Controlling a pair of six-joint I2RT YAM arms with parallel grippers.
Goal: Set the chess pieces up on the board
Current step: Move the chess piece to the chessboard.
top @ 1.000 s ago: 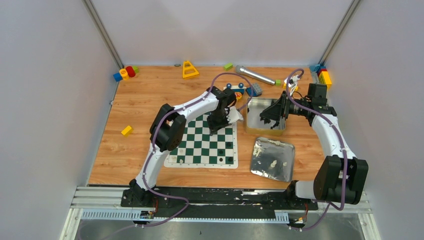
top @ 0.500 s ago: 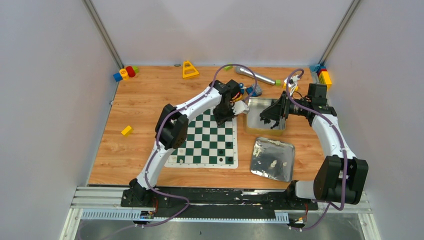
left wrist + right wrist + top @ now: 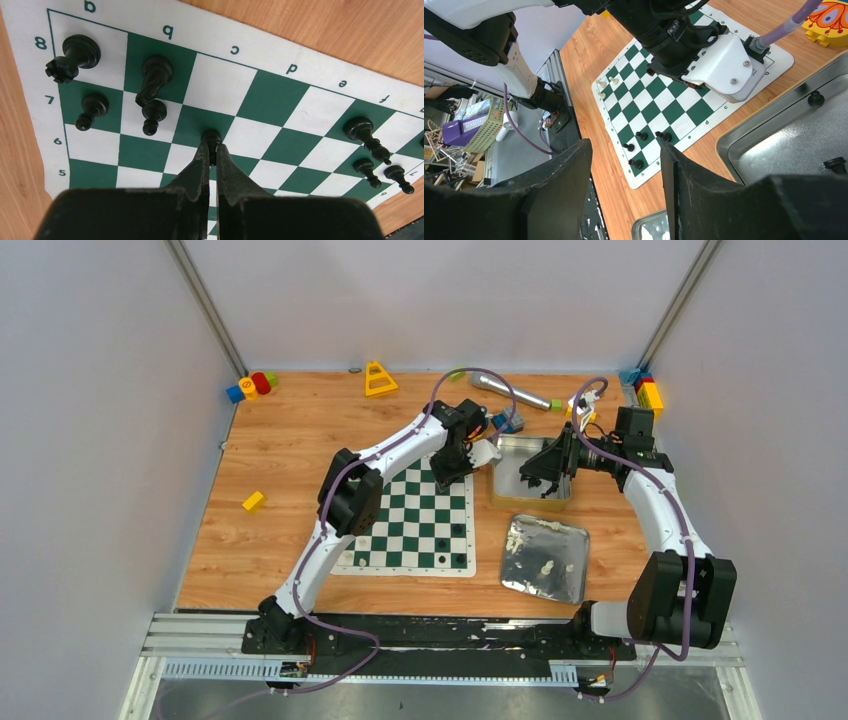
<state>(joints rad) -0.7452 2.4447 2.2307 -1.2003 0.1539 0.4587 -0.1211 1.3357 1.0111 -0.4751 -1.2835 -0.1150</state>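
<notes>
In the left wrist view my left gripper [image 3: 212, 146] is shut on a small black pawn [image 3: 211, 135] over a green square in the board's [image 3: 272, 97] second row, beside column c. Whether the pawn touches the mat I cannot tell. A black rook [image 3: 75, 54], a knight [image 3: 152, 75] and two pawns [image 3: 91, 110] stand at the corner left of it; four more black pieces [image 3: 367, 134] stand to the right. My right gripper [image 3: 626, 165] hangs open and empty above the deep tin [image 3: 503, 498]. Three white pieces [image 3: 600, 88] stand at the board's [image 3: 400, 530] near end.
The deep tin [image 3: 774, 145] holds loose black pieces [image 3: 815, 98]. A shallow silver tray [image 3: 522, 540] with white pieces lies right of the board. Toy blocks [image 3: 252, 386], a yellow triangle [image 3: 379, 380] and a silver cylinder [image 3: 510, 391] lie along the far edge; a yellow block [image 3: 254, 501] sits at left.
My left gripper has travelled from over the board's far middle towards its far right corner, still shut. The right arm has not moved.
</notes>
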